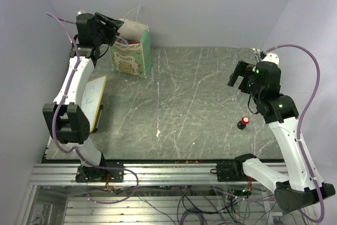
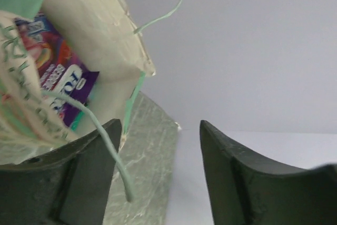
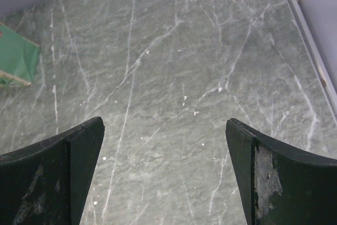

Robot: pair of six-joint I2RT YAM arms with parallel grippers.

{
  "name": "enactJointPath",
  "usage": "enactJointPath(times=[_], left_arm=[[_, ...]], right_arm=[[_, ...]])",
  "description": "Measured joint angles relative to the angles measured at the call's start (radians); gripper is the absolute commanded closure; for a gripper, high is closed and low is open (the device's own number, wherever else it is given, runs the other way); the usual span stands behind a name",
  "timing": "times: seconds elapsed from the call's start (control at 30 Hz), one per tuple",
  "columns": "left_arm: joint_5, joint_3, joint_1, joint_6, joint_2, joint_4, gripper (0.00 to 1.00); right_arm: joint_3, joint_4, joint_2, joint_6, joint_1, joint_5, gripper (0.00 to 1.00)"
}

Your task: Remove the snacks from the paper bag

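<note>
My left gripper is the nearer one by far; it hangs at the mouth of the paper bag in the upper left of the overhead view, while my right gripper waits well apart at the right of that frame, jaws wide over bare table, gripping nothing.

In my left wrist view the bag fills the upper left; a pink-purple packet stands inside it against the tan wall, slanting down from upper left to lower right, partly hidden behind the printed front, so I cannot tell its full length. It lies up and to the left of my fingers, not between them; only table and wall show in the gap.

My left jaws stand parted and hold nothing; a string handle droops across the left-hand finger. I judge the next move must carry me rightward in the overhead view and deeper into the mouth, keeping clear of that string.
</note>
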Motion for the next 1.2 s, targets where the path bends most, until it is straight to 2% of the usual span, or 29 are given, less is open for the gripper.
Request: enactJointPath(times=[0.13, 0.3, 0.37, 0.57, 0.77, 1.2], left_arm=[[0.039, 0.032, -0.003, -0.079, 0.09, 0.088, 0.52], [0.053, 0.082, -0.024, -0.126, 0.15, 0.134, 0.8], [0.059, 0.086, -0.035, -0.135, 0.151, 0.14, 0.86], [0.076, 0.089, -0.082, -0.136, 0.151, 0.131, 0.91], [0.081, 0.076, -0.176, -0.117, 0.144, 0.11, 0.93], [0.129, -0.069, -0.38, -0.037, -0.053, -0.047, 0.93]], right_arm=[[0.0, 0.007, 0.021, -0.016, -0.001, 0.025, 0.0], [0.0, 0.01, 0.024, -0.045, -0.002, 0.055, 0.0], [0.0, 0.015, 0.021, -0.057, -0.003, 0.063, 0.0], [0.0, 0.024, -0.001, -0.08, -0.004, 0.062, 0.0], [-0.026, 0.032, -0.015, -0.07, -0.004, 0.023, 0.0], [-0.066, 0.05, -0.008, 0.001, -0.005, -0.117, 0.0]])
